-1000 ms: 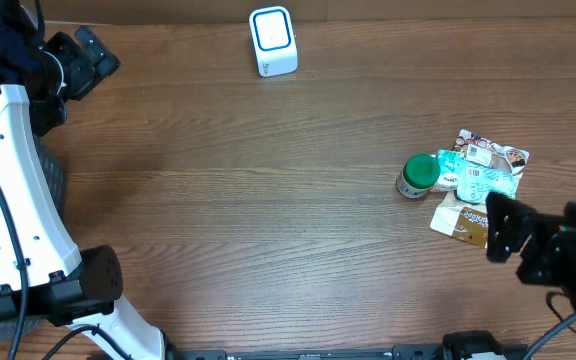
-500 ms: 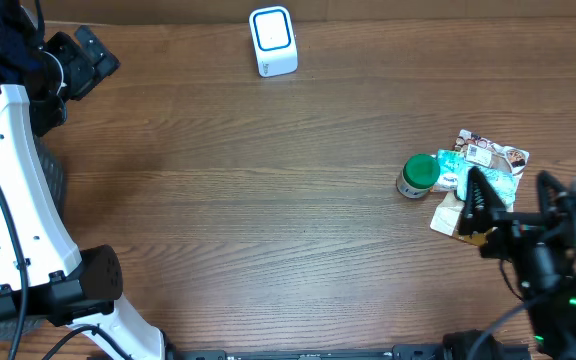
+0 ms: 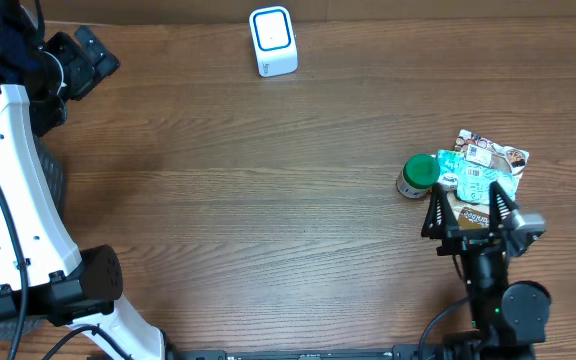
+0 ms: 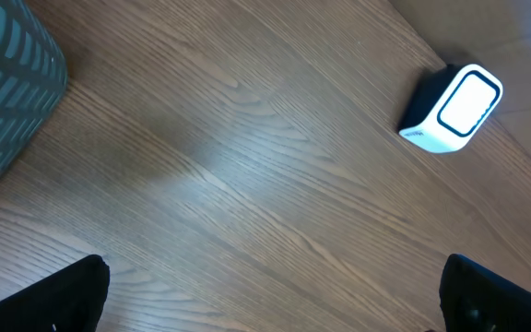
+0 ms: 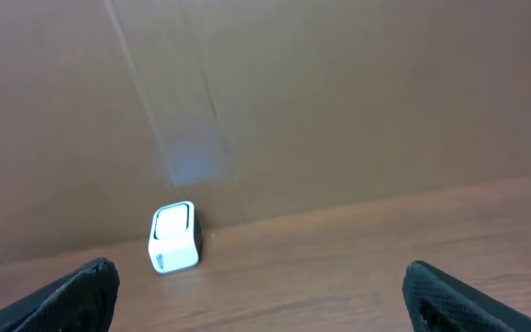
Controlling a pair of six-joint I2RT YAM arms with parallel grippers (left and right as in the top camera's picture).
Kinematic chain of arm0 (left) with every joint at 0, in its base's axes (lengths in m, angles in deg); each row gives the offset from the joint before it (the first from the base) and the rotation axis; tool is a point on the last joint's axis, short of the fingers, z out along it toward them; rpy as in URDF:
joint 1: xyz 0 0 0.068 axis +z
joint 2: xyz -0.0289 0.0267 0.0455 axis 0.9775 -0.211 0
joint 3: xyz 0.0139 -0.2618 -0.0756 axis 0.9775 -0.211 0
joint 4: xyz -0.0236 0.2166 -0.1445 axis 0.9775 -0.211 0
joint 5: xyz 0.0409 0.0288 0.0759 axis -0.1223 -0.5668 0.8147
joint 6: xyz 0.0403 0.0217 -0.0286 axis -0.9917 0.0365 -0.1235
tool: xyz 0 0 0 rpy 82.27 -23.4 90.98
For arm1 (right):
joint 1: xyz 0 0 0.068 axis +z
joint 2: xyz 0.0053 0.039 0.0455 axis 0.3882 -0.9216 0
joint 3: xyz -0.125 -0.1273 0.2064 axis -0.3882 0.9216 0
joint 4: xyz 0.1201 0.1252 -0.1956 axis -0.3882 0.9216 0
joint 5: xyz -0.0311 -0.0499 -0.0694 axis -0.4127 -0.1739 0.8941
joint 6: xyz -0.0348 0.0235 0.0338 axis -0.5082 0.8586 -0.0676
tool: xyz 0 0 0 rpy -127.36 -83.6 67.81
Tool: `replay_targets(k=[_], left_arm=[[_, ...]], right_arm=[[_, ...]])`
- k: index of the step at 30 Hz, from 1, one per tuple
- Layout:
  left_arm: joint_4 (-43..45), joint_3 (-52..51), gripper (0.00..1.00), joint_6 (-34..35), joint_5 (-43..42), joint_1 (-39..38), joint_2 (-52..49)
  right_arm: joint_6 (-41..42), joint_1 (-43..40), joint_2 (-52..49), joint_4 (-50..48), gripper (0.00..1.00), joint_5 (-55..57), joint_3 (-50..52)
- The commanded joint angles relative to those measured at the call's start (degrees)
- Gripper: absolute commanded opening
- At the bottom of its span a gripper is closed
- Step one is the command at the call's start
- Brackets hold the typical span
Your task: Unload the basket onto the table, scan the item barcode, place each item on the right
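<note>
Nothing is yet grasped or scanned: both arms' jaws are held apart and empty, the right pair near the packets (image 3: pixel 483 175) piled by the counter's (image 3: pixel 268 220) right edge, well apart from the barcode scanner (image 3: pixel 273 40).

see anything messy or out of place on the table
Only the pile on the right: the packets lie overlapping at odd angles, the green-lidded jar touching their left edge. The scanner sits alone at the far edge. Nothing looks spilled or damaged.
</note>
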Motion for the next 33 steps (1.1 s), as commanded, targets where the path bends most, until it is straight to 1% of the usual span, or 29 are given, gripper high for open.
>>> replay_targets(k=[1, 6, 12, 13, 33], left_arm=[[-0.11, 0.48, 1.00, -0.70, 0.37, -0.11, -0.15], [-0.11, 0.48, 1.00, -0.70, 0.37, -0.11, -0.15], [-0.11, 0.48, 1.00, -0.70, 0.37, -0.11, -0.15], [-0.11, 0.48, 1.00, -0.70, 0.37, -0.11, -0.15], [-0.11, 0.48, 1.00, -0.70, 0.37, -0.11, -0.15]], right_arm=[[0.24, -0.09, 3.54, -0.83, 1.00, -0.52, 3.58], [0.26, -0.09, 6.64, -0.83, 1.00, -0.55, 7.26], [0.26, -0.11, 7.80, 0.79, 1.00, -1.42, 11.04], [0.24, -0.11, 8.09, 4.04, 1.00, -1.46, 10.91], [0.24, -0.11, 8.13, 3.48, 1.00, -1.60, 10.91]])
